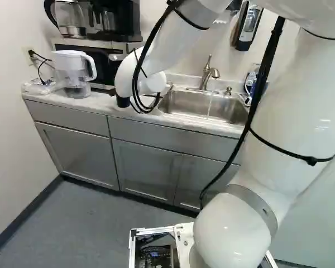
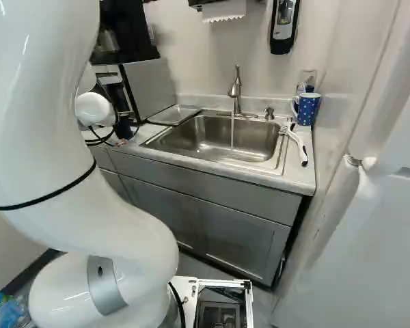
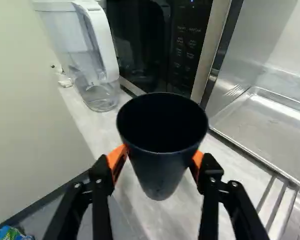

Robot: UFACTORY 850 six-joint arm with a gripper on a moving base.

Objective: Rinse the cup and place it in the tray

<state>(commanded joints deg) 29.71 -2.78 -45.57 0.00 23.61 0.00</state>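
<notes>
Jaws clamp a dark cup [image 3: 161, 172] between orange pads [image 3: 117, 156] over the tabletop [image 3: 132, 197], beside the tray [image 3: 270, 122]. The likely next step, rinsing, calls for lifting it clear of the tray's rim and tilting its mouth beneath the running stream [image 2: 232, 133].

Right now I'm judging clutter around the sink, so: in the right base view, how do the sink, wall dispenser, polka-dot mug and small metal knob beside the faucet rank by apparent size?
1. Sink
2. Wall dispenser
3. Polka-dot mug
4. Small metal knob
</notes>
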